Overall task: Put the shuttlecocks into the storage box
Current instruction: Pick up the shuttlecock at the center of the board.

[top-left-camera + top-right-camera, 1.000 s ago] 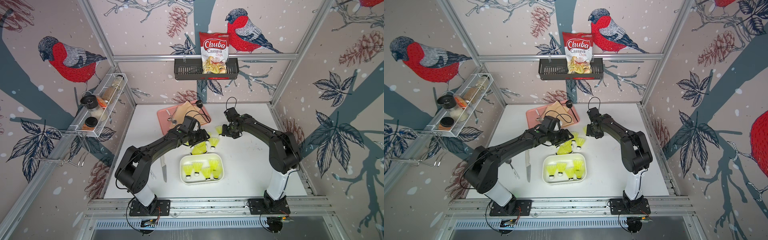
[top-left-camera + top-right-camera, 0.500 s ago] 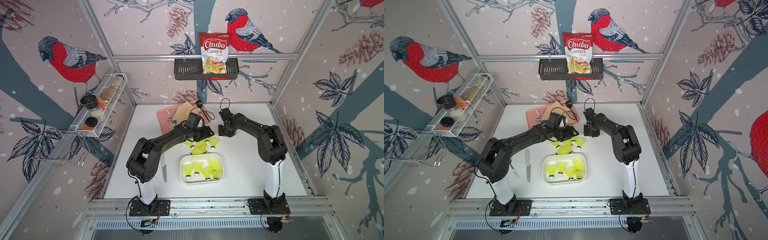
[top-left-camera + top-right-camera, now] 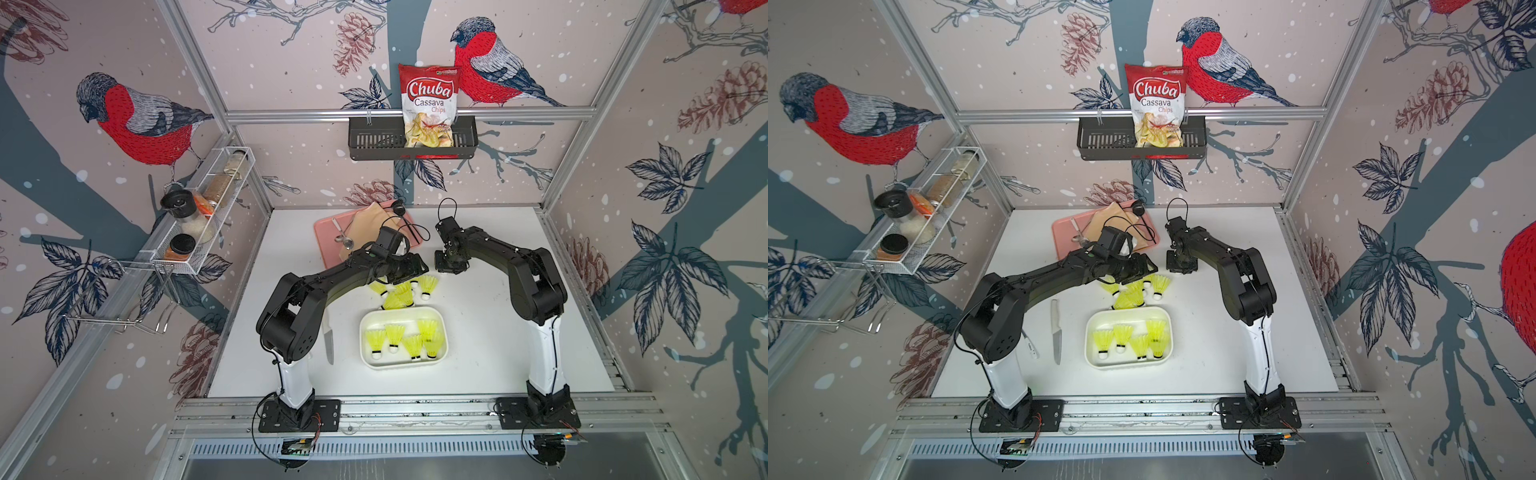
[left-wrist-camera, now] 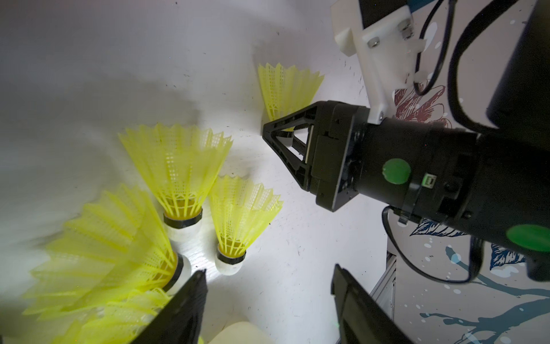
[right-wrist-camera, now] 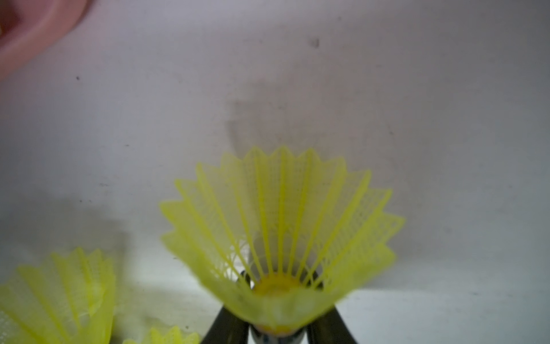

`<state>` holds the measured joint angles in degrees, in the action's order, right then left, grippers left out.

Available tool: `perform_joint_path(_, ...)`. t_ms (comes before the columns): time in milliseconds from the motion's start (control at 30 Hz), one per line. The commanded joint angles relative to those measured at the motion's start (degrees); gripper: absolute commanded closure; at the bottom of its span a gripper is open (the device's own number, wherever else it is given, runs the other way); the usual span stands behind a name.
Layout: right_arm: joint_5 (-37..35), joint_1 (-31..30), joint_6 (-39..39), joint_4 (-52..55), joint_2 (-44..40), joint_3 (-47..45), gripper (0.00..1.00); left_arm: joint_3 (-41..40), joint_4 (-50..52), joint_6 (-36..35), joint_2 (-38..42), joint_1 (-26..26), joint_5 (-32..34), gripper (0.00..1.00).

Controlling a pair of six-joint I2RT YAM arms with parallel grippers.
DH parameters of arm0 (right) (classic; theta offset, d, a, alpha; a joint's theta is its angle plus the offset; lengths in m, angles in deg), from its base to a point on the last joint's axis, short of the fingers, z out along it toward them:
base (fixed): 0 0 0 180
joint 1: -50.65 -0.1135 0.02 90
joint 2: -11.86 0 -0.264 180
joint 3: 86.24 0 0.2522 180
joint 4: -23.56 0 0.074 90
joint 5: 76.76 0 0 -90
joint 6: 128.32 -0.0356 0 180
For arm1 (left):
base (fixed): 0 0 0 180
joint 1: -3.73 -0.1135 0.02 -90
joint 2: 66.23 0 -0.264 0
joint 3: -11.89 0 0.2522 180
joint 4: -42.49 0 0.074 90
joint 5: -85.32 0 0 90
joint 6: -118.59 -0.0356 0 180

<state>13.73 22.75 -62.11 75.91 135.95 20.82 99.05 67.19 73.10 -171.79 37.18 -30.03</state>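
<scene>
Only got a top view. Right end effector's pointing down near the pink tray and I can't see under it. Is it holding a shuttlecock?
Observer: Yes. The right wrist view shows the right end effector shut on a shuttlecock at its tip end, with the skirt fanning toward the camera.
Operator: Left one got anything?
Observer: No. The left wrist view shows the left end effector open and empty, with loose shuttlecocks lying on the table beside it.
</scene>
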Motion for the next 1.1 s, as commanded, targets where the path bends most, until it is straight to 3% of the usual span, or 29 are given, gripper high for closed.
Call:
perform_joint_path(0, -0.7, -0.3, 0.3, 0.4, -0.3, 0.0, 0.75, 0.7, -1.8, -0.9, -0.1, -0.1, -0.4, 0.31)
perform_joint_path(433, -2.3, -0.9, -1.6, 2.1, -7.8, -2.4, 0.82, 0.6, -0.9, -0.9, 2.8, -0.2, 2.2, 0.32)
perform_joint_path(700, -2.2, -3.7, -2.1, 5.1, -16.9, -3.1, 0.82, -1.0, 4.1, -1.5, 11.4, -0.1, 5.3, 0.32)
perform_joint_path(833, -4.4, -9.6, -4.8, 6.9, -22.2, -4.5, 0.82, -4.0, 7.9, -3.2, 17.7, -0.1, 4.5, 0.32)
perform_joint_path(1067, -8.2, -25.2, -16.8, 9.1, -28.6, -8.7, 0.82, -13.4, 15.2, -6.0, 32.3, -0.1, 2.7, 0.32)
